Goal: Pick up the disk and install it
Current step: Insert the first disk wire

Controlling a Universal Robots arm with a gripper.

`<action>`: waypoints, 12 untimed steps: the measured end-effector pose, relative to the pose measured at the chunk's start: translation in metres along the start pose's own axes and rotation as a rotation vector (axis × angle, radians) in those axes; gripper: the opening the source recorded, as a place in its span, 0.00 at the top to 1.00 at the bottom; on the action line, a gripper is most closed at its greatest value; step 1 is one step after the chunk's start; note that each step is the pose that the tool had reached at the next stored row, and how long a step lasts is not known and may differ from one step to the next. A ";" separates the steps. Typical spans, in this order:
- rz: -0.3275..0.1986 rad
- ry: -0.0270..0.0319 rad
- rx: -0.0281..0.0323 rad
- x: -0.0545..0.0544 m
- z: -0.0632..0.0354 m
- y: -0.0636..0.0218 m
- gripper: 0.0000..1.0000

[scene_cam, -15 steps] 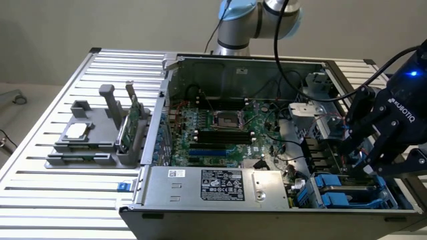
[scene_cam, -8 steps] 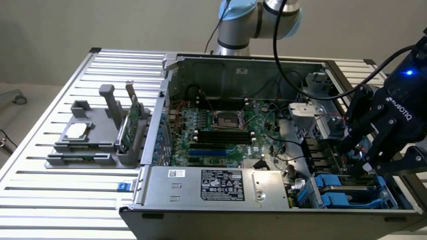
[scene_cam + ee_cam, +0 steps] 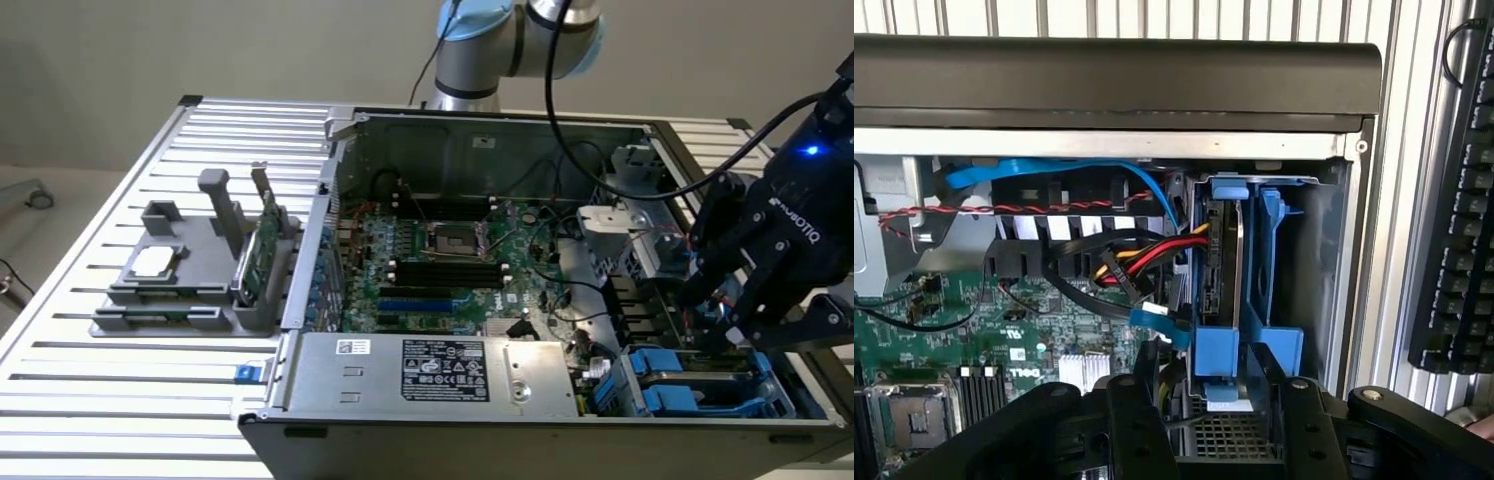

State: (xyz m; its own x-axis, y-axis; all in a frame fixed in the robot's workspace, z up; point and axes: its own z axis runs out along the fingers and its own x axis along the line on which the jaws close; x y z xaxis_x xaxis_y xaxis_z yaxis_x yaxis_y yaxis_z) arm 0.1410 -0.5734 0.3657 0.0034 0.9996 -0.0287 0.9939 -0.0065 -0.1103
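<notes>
Parts come first as you scan from the exterior view's left: a grey holder [image 3: 187, 270] on the slatted table [image 3: 80, 380] carries a small square chip [image 3: 151, 262] and an upright green card [image 3: 248, 262]; neither is your target. Next comes the open computer case [image 3: 494, 125], with the motherboard [image 3: 441, 265] in its middle and the labelled power supply [image 3: 441, 372] along the near edge. At the exterior view's right sits the blue drive bay [image 3: 701, 385], and that is where you find the disk [image 3: 1226, 265], standing on edge between the blue rails, with red, yellow and black cables [image 3: 1144, 262] bunched just beside it. From how deep it sits, I judge the disk to be in its slot already or nearly so, and the step in hand is seating it. To do that well, keep the push straight along the rails, keep the disk square to the bay so neither rail binds, and keep the cable bundle from being pinched against the bay wall. The gripper [image 3: 761, 320] hangs directly over the bay; in the wrist view its fingers [image 3: 1139, 430] stand apart on either side of the blue carrier end, released rather than clamped, and whether the pads touch the plastic is not clear.
</notes>
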 end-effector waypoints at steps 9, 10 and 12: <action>0.001 0.0002 -0.0233 0.004 0.0025 -0.0038 0.52; 0.001 0.0002 -0.0254 0.004 0.0027 -0.0040 0.52; 0.001 0.0001 -0.0296 0.005 0.0029 -0.0045 0.52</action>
State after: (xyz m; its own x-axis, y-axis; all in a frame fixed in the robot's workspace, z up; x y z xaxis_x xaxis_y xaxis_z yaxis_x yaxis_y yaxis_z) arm 0.1363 -0.5689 0.3632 0.0042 0.9996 -0.0286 0.9967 -0.0065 -0.0808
